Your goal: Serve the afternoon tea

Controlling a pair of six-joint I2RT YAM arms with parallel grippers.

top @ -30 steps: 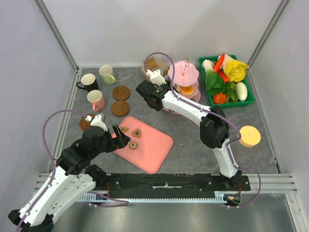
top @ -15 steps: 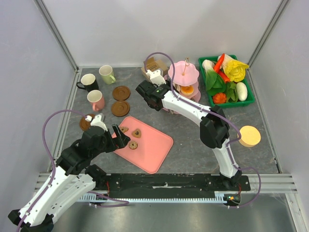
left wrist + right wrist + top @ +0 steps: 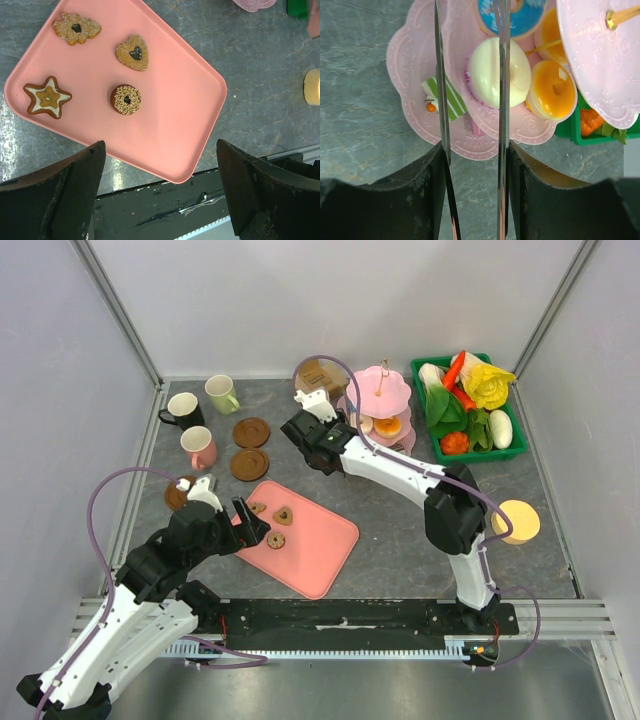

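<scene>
Over the far-centre of the table: right gripper (image 3: 470, 20), blades partly spread with a clear gap and pinching nothing. It hangs above the pink tiered stand (image 3: 405, 55). Seen between and behind the blades is a pale donut (image 3: 517, 70) on a tier. Beside it lie an orange donut (image 3: 554, 92) and a blue donut (image 3: 520, 15), with a striped cake slice (image 3: 442, 97) on the lowest tier.

Since a second ago, the right wrist has shifted slightly toward the left and its elbow has moved right, its cable now overlapping the edge of the yellow disc (image 3: 520, 522). No pastry has left the stand. Judged: it is lining up on the pale donut, with the grasp not yet made.

Near-left: left gripper (image 3: 160, 150), spread wide and empty, unmoved over the near edge of the pink tray (image 3: 170, 130). The tray holds a star cookie (image 3: 47, 97), a heart cookie (image 3: 133, 52), a sprinkled donut (image 3: 125, 99) and a tree cookie (image 3: 76, 28).

Far-left corner: black mug (image 3: 183, 408), green mug (image 3: 221, 393) and pink mug (image 3: 199, 446), with coasters (image 3: 251, 431) just beside them. None is under a mug.

Far-right corner: green bin (image 3: 438, 445) of vegetables.
</scene>
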